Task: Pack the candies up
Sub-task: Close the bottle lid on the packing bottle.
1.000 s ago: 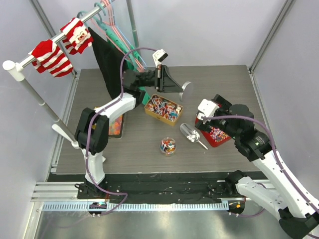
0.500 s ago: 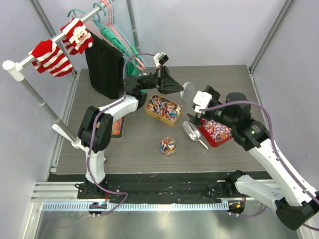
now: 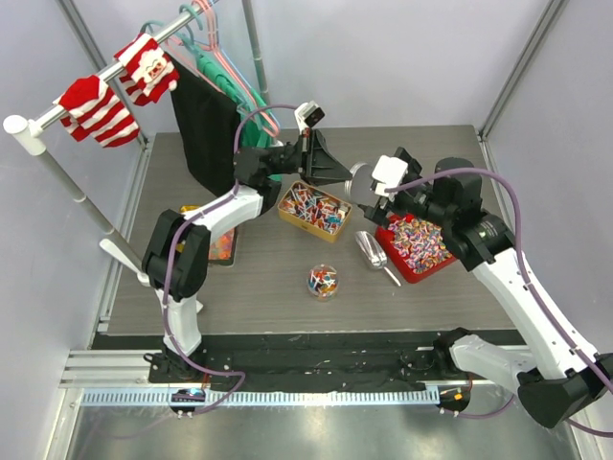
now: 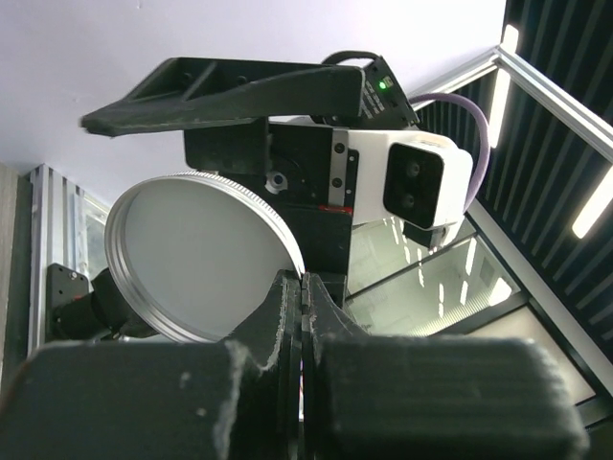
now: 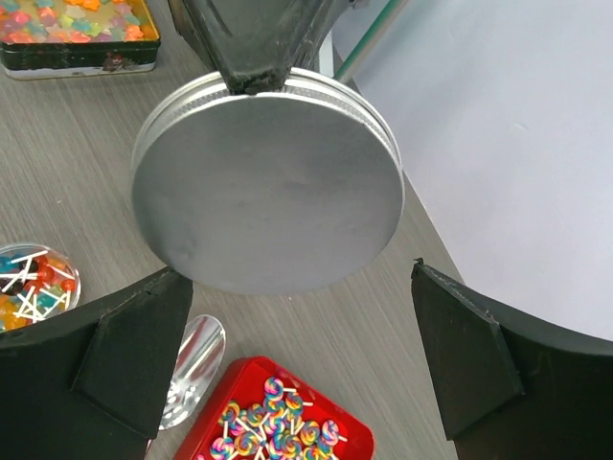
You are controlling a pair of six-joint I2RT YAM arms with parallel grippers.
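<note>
The left pincer (image 4: 305, 287) pinches a round silver lid (image 5: 268, 187) by its rim above the bench (image 3: 268, 278), the right pincer (image 5: 297, 278) spread wide either side of it, candies (image 3: 311, 206) lying below.

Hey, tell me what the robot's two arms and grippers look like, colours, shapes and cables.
The left arm and right arm match: white shell links between bulky black joints, each trailed by a loose purple cable. A small white camera box sits on each wrist. The left gripper and right gripper have matte black, wedge-shaped fingers tapering to the tips.
</note>
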